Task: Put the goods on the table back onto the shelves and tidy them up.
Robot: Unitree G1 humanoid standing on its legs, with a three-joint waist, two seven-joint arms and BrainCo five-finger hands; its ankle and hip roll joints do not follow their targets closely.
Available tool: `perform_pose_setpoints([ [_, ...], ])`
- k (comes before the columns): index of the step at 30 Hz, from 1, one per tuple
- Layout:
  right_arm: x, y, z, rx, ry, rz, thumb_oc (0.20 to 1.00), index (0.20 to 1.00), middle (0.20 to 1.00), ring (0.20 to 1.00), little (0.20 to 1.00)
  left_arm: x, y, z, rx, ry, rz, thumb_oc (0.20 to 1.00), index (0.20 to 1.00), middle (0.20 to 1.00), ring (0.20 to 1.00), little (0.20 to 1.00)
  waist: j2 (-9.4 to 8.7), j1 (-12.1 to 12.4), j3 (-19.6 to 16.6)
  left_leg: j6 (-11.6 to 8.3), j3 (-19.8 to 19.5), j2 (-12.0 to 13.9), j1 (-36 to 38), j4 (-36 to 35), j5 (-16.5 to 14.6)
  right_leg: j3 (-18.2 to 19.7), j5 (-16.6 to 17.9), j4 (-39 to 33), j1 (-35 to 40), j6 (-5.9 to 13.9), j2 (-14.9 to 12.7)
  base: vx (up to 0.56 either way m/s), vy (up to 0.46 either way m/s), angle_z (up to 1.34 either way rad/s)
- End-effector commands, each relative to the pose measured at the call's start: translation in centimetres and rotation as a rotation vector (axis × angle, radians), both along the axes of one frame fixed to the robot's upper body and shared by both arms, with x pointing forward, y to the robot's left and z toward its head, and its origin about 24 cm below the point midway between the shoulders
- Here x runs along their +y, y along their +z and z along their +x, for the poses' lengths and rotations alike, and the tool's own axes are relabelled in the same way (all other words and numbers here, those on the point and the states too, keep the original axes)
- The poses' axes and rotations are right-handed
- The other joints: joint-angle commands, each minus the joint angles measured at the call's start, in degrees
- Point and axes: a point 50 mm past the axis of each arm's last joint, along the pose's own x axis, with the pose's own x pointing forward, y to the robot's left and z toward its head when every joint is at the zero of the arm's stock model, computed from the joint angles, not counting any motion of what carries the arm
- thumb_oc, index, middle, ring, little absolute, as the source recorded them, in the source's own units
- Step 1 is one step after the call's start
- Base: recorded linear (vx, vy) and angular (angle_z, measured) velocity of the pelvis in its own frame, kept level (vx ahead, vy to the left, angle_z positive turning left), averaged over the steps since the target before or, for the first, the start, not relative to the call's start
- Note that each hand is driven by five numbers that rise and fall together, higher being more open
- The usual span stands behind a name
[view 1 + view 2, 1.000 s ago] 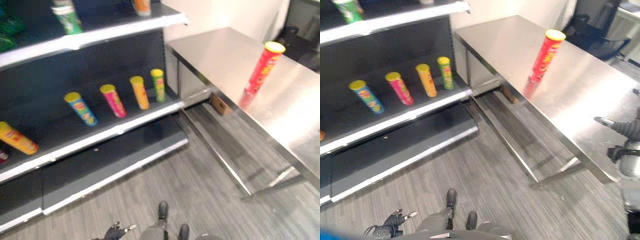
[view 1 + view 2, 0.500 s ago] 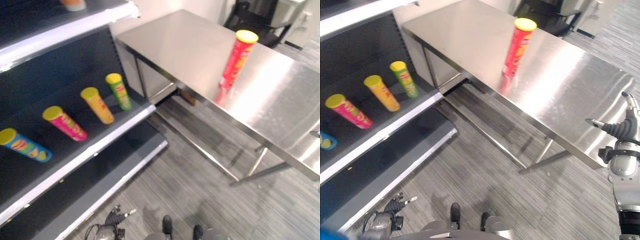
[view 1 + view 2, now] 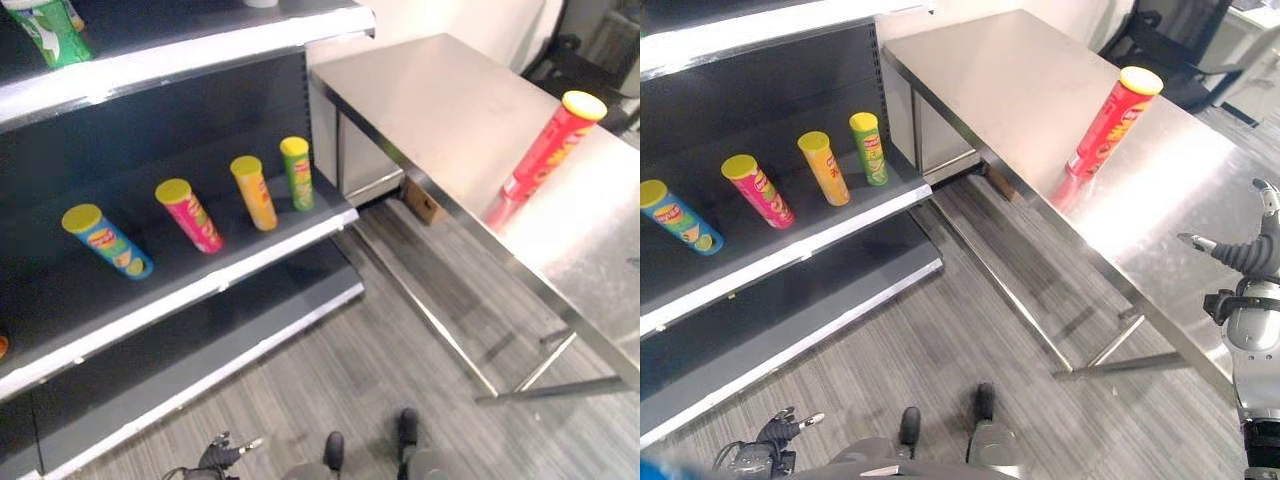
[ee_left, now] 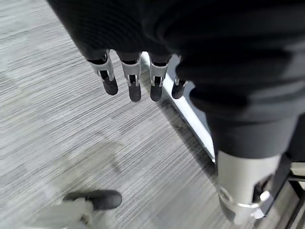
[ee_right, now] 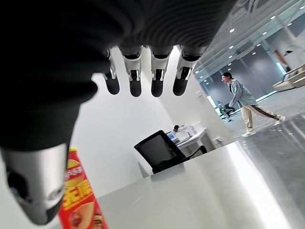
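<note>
the left hand (image 3: 780,430) hangs low near the floor, fingers loose, well away from the table (image 3: 1020,100). the red can (image 3: 1102,122) stands upright on the table, and the right hand (image 3: 1250,255), fingers relaxed and empty, is nearer.

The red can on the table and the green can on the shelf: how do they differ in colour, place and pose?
The red can stands alone on the steel table, while the green can stands on the dark shelf at the end of a row, beside an orange can. The red can looks taller in these views than the green can. Both are tube-shaped, have yellow lids, and neither hand touches them.
</note>
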Motion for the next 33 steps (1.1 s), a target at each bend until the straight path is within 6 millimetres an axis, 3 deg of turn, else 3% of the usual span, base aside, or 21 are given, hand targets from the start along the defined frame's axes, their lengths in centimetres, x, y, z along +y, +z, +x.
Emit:
perform_pose_setpoints([
  [1,-0.8,5.5,0.7,-0.171,0.0,-0.092,1.0,1.0,1.0,1.0,1.0,0.9,0.7,1.1,-0.046,-0.005,0.029,1.0,1.0,1.0,1.0,1.0,1.06,2.35,-1.94,-1.26,6.09,3.56,0.48,0.87,-5.06,-1.04,-7.57,3.97,-0.45,1.85,1.57,0.15,-0.296,0.28],
  [8,-1.8,5.4,1.9,-0.195,0.024,0.064,1.0,1.0,1.0,1.0,1.0,0.4,0.3,0.2,-0.038,0.045,-0.011,1.0,1.0,1.0,1.0,1.0,0.18,3.65,-3.6,-4.72,2.67,6.62,0.14,1.98,-4.56,-6.4,-11.59,2.35,4.06,-1.25,4.05,0.1,-0.273,0.43],
  [12,-2.4,5.2,1.9,-0.208,0.015,0.113,1.0,1.0,1.0,1.0,1.0,0.2,0.0,-0.3,-0.02,0.058,-0.023,1.0,1.0,1.0,1.0,1.0,0.29,3.57,-3.81,-5.93,1.7,7.38,-0.1,1.74,-3.88,-8.97,-12.8,2.13,5.24,-2.06,4.64,0.06,-0.188,0.59],
  [17,-3.1,5.7,2.1,-0.217,0.021,0.16,1.0,1.0,1.0,1.0,1.0,-0.5,-0.5,-0.8,0.016,0.047,-0.039,1.0,1.0,1.0,1.0,1.0,0.24,3.51,-3.82,-7.08,4.76,8.27,-1.1,1.75,-2.64,-13.93,-13.19,0.63,7.48,-2.39,4.28,0.02,-0.068,0.53],
  [21,-3.1,6.3,3.5,-0.17,0.036,0.156,1.0,1.0,1.0,1.0,1.0,-0.6,-0.6,-1.0,0.032,0.028,-0.037,1.0,1.0,1.0,1.0,1.0,0.31,4.03,-4.52,-7.05,6.92,8.7,0.36,0.17,-2.4,-13.75,-13.29,0.62,8.11,-2.35,4.5,0.05,-0.006,0.18],
  [33,-4.3,7.1,5.6,-0.006,-0.021,0.114,1.0,1.0,1.0,1.0,1.0,0.2,-0.6,-1.4,0.057,0.041,-0.006,1.0,1.0,1.0,1.0,1.0,-1.04,4.95,-5.5,-7.1,6.13,8.46,2.38,-2.3,-2.05,-13.28,-13.52,0.63,8.82,-2.45,4.7,0.02,0.001,-0.03],
])
